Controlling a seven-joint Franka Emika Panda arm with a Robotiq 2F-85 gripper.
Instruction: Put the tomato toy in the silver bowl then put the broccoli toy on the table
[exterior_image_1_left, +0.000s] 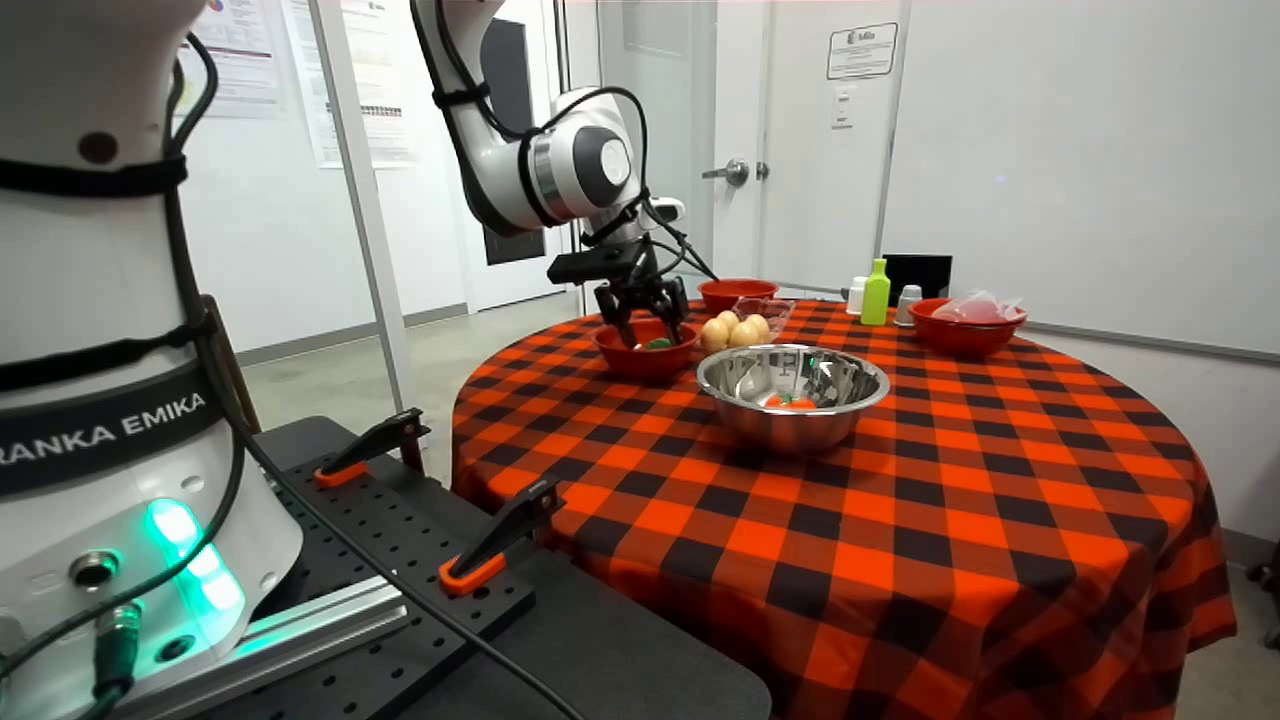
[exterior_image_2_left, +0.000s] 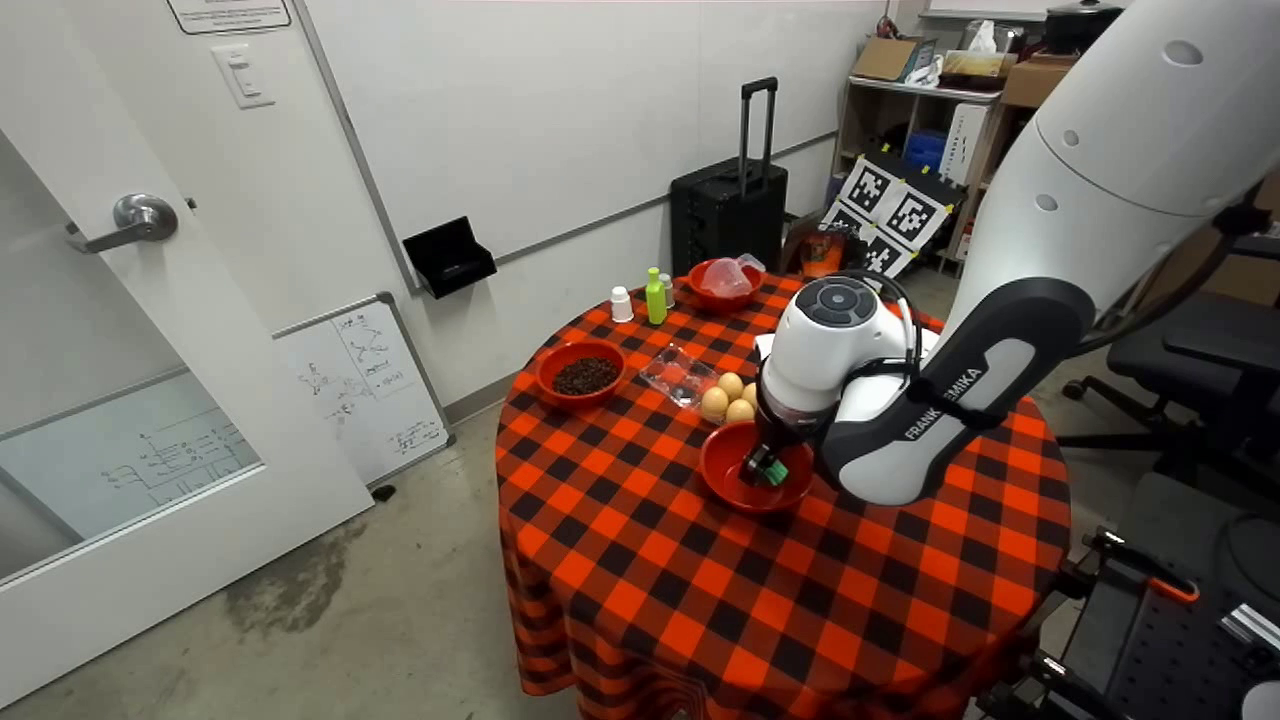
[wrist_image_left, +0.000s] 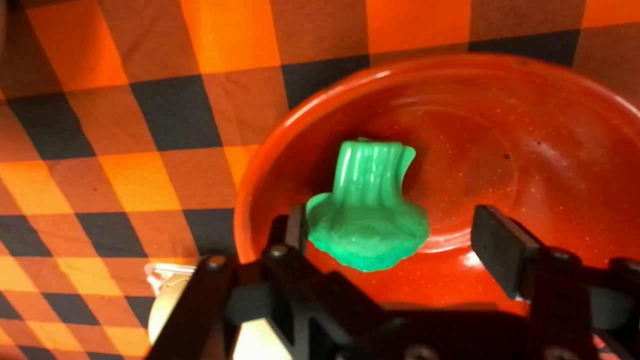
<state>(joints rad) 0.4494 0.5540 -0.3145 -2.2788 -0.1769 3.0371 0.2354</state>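
The tomato toy (exterior_image_1_left: 790, 402) lies inside the silver bowl (exterior_image_1_left: 790, 428) in an exterior view. The silver bowl stands on the checked table (exterior_image_1_left: 1000, 500). The broccoli toy (wrist_image_left: 367, 205) lies in a red bowl (wrist_image_left: 465, 165), stem toward the top of the wrist view. It also shows in both exterior views (exterior_image_1_left: 657, 343) (exterior_image_2_left: 776, 473). My gripper (wrist_image_left: 397, 232) is open and lowered into the red bowl. Its fingers are on either side of the broccoli's head. The left finger is close to or touching the broccoli; a wide gap separates the right finger from it.
Several eggs (exterior_image_2_left: 728, 398) and a clear plastic carton (exterior_image_2_left: 680, 375) sit beside the red bowl. A red bowl of dark beans (exterior_image_2_left: 583, 376), a green bottle (exterior_image_2_left: 655, 297), a white shaker (exterior_image_2_left: 621, 305) and a red bowl with plastic (exterior_image_2_left: 722, 285) stand farther off.
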